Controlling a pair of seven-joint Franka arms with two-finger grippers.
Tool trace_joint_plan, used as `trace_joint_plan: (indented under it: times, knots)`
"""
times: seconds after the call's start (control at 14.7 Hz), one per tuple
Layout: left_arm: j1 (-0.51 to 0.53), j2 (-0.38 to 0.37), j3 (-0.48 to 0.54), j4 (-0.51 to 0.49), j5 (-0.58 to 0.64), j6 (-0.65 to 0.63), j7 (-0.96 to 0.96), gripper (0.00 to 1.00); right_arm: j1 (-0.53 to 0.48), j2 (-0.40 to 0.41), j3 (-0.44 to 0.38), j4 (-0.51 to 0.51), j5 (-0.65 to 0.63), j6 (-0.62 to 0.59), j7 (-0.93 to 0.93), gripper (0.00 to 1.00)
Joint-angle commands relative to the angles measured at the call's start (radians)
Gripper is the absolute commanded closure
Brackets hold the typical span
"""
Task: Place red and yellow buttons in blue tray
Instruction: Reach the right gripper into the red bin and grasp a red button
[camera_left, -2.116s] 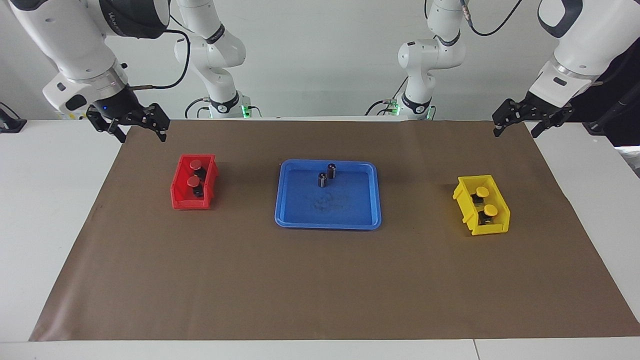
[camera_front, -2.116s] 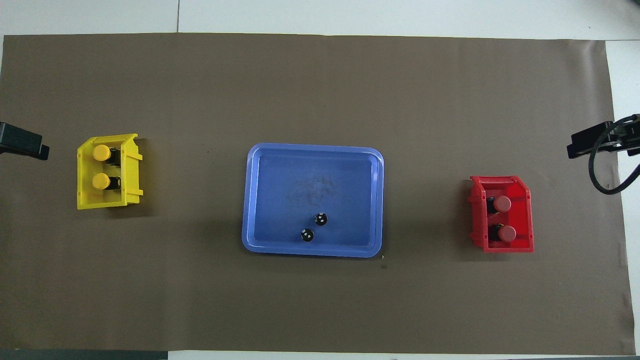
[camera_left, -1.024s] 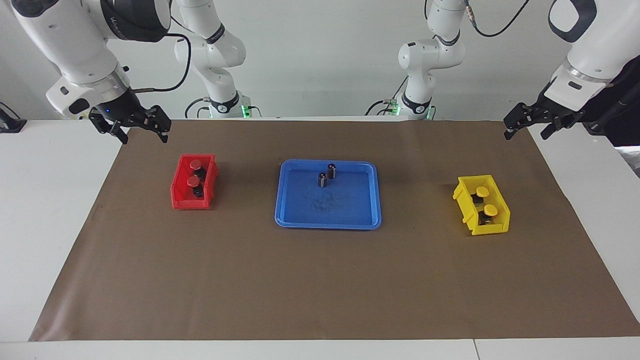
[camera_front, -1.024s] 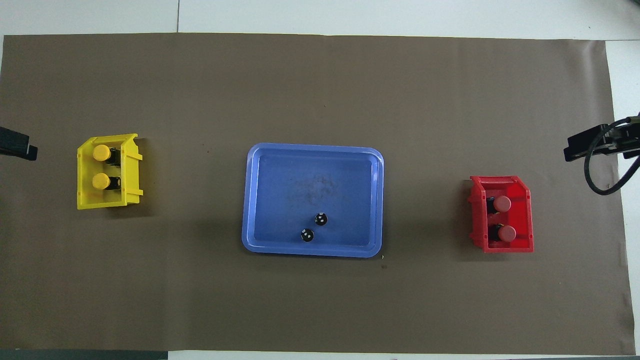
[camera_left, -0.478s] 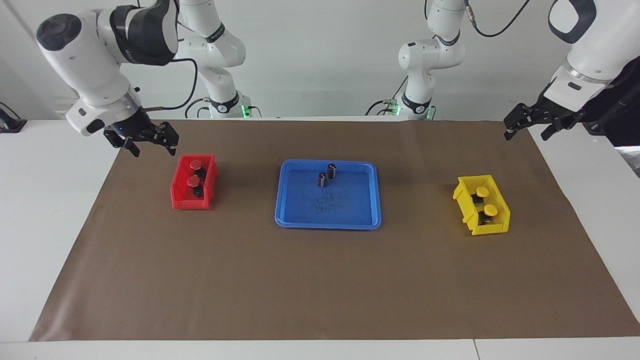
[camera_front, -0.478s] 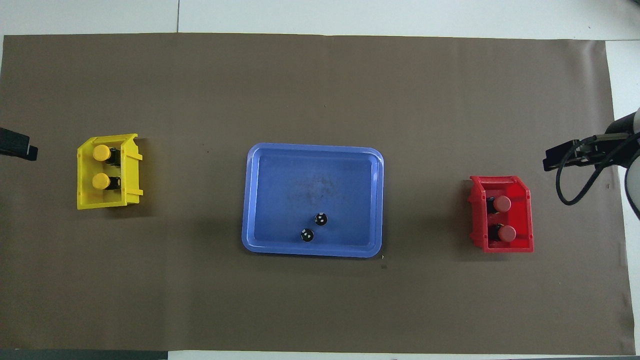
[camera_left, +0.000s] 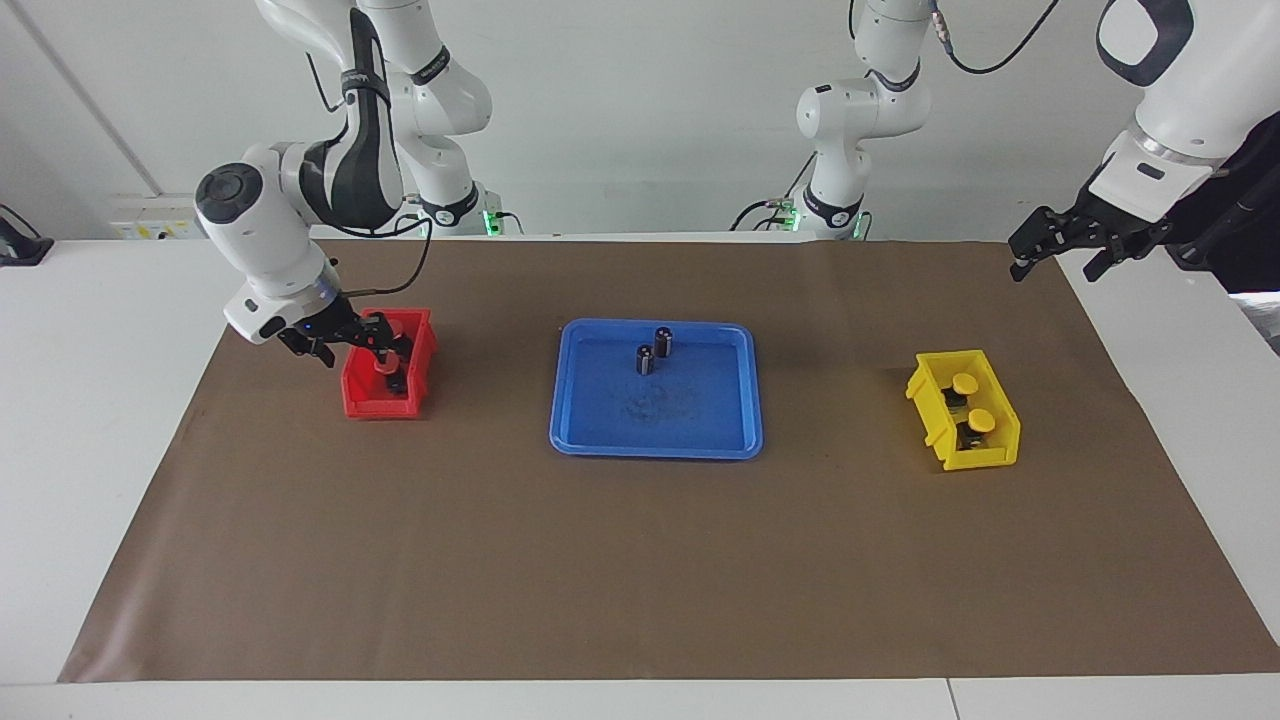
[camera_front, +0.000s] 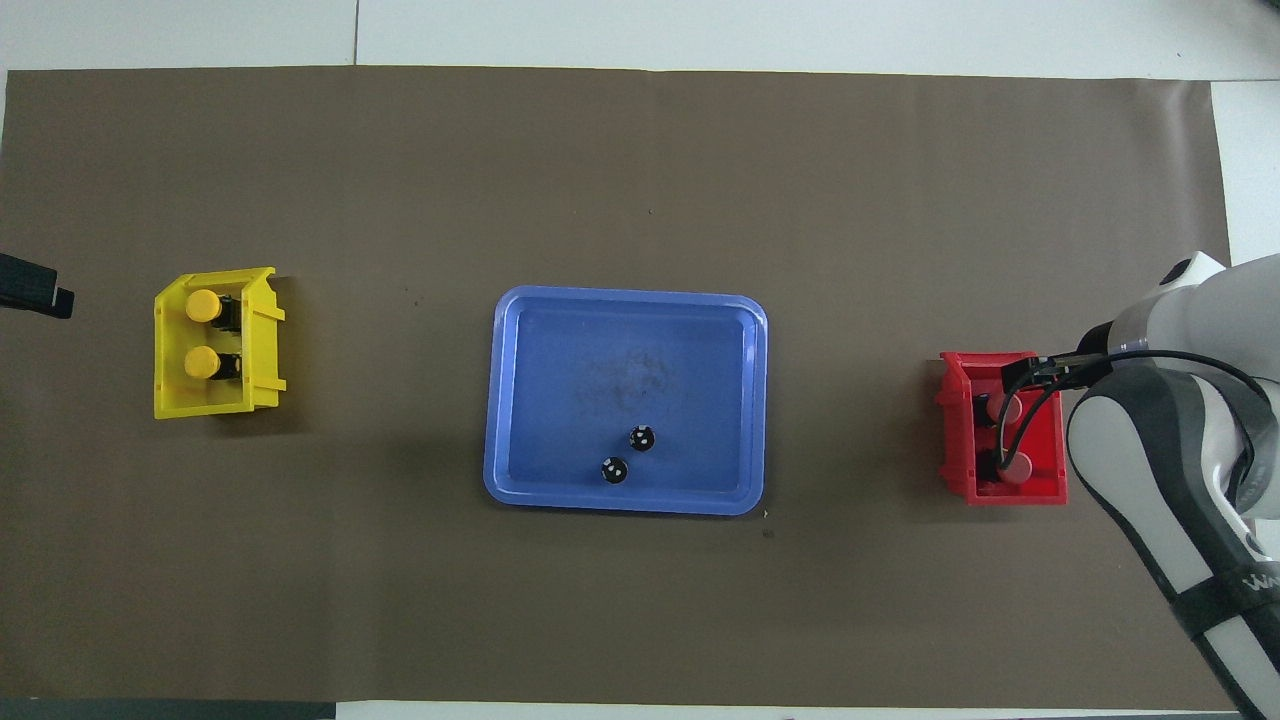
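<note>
The right gripper (camera_left: 352, 342) is being lowered toward the red bin (camera_left: 358, 398), over the two red buttons (camera_left: 386, 367); whether its fingers are open or closing cannot be told. The yellow buttons (camera_left: 965, 384) lie in the yellow bin (camera_left: 935, 436). The blue tray (camera_left: 655, 445) holds only two dark cylinders (camera_left: 645, 360). The left gripper (camera_left: 1058, 245) waits, spread open, over the table's edge.
</note>
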Motion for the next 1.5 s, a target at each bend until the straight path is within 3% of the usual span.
trace_joint_plan:
  times: [0.0, 0.27, 1.43]
  knots:
    - [0.006, -0.035, 0.002, -0.047, -0.02, 0.027, 0.018, 0.0, -0.002, -0.029, 0.002, -0.057, 0.019, 0.031, -0.034, 0.23]
    - [0.006, -0.048, 0.002, -0.068, -0.02, 0.03, 0.022, 0.0, -0.001, -0.032, 0.002, -0.064, 0.019, 0.033, -0.037, 0.28]
    - [-0.028, -0.042, -0.01, -0.055, -0.021, 0.03, 0.056, 0.0, 0.033, -0.025, 0.002, -0.095, 0.018, 0.105, -0.106, 0.28]
